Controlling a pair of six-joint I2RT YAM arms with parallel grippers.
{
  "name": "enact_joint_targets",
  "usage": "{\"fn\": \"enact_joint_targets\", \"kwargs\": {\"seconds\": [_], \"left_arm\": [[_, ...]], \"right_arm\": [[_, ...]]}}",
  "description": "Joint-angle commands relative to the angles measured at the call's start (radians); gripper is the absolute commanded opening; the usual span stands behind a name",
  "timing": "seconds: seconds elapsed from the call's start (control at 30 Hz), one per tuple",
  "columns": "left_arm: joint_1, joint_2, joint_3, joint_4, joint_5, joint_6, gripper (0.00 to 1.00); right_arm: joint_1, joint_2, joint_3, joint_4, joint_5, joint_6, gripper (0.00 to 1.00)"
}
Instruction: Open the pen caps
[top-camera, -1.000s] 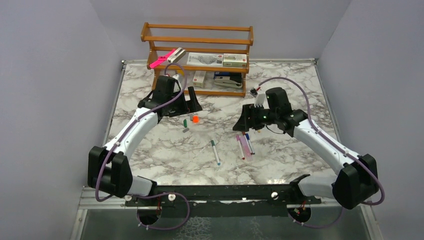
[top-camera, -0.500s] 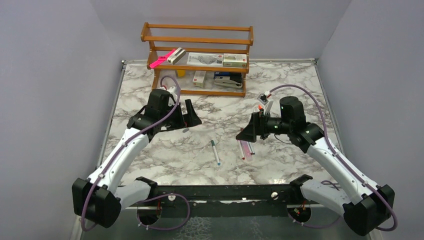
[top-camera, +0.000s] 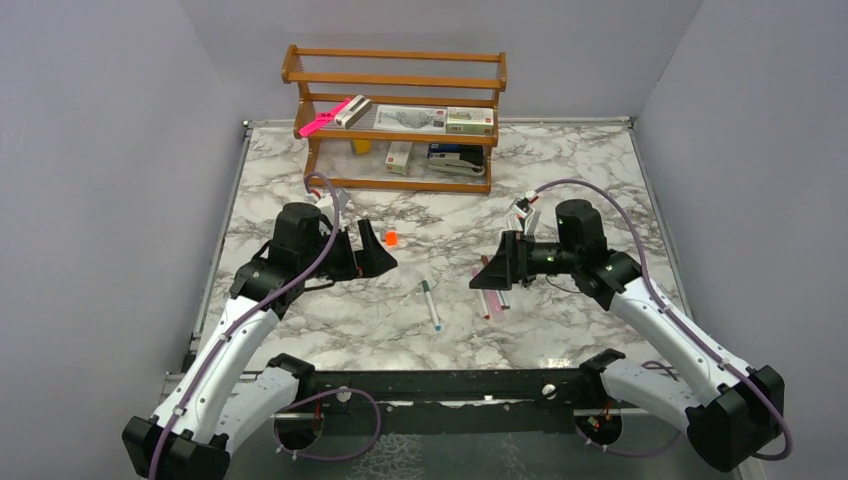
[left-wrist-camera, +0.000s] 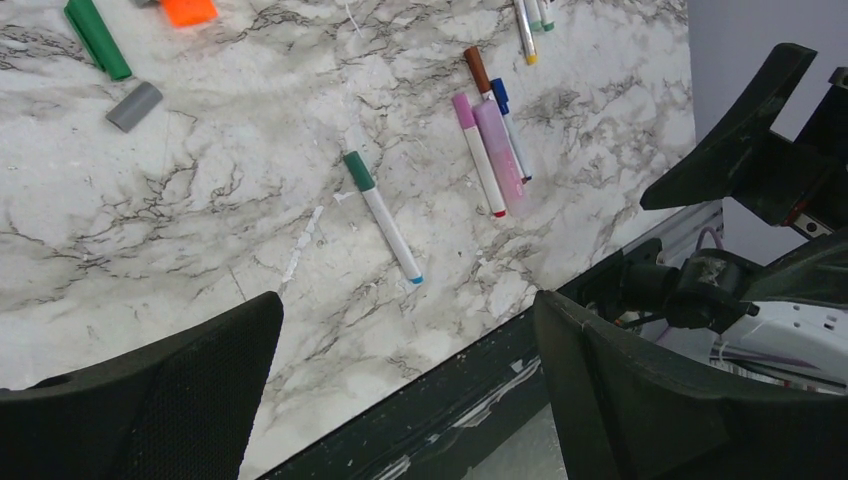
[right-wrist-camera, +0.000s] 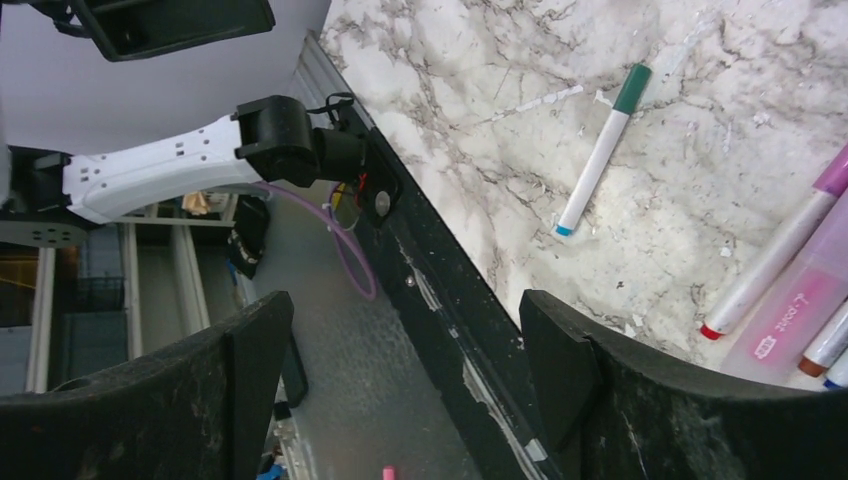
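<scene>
My left gripper (top-camera: 372, 252) is open and empty, raised above the marble table (top-camera: 300, 300); it also shows in its own wrist view (left-wrist-camera: 407, 300). Behind it lie a loose green cap (left-wrist-camera: 97, 35), a grey cap (left-wrist-camera: 134, 105) and an orange cap (top-camera: 391, 238). A white marker with a green cap (top-camera: 430, 304) lies mid-table. My right gripper (top-camera: 493, 272) is open and empty above a cluster of markers (top-camera: 490, 298). That cluster has pink (left-wrist-camera: 462, 103), dark red (left-wrist-camera: 477, 70) and blue (left-wrist-camera: 499, 95) caps on, beside a lilac highlighter (left-wrist-camera: 498, 155).
A wooden shelf rack (top-camera: 395, 80) at the back holds small boxes and a long bright-pink item (top-camera: 325, 117). A black rail (top-camera: 450, 385) runs along the near table edge. A couple more markers (left-wrist-camera: 530, 15) lie behind the cluster.
Both arms have drawn back toward the near edge. The left gripper has moved away from the rack and now hides the green and grey caps from the top camera. The right gripper has settled over the marker cluster.
</scene>
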Motion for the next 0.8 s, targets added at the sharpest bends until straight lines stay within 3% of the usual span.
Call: {"fn": "enact_joint_targets", "kwargs": {"seconds": [0.0,0.23,0.43,0.63,0.77], "left_arm": [[-0.007,-0.05,-0.007,0.0,0.056,0.031,0.99],[-0.006,-0.088,-0.076,0.035,0.059,0.007,0.99],[-0.007,-0.117,-0.172,0.144,0.061,-0.046,0.99],[-0.007,-0.101,-0.289,0.298,0.056,-0.1,0.99],[-0.007,-0.062,-0.313,0.357,0.054,-0.111,0.99]], "right_arm": [[0.006,-0.004,-0.022,0.093,-0.024,0.109,0.86],[0.005,0.036,-0.009,0.162,-0.007,0.139,0.95],[0.006,0.054,-0.1,0.406,-0.06,0.284,0.98],[0.005,0.077,-0.146,0.496,-0.12,0.276,0.99],[0.005,0.083,-0.219,0.676,-0.23,0.305,1.0]]}}
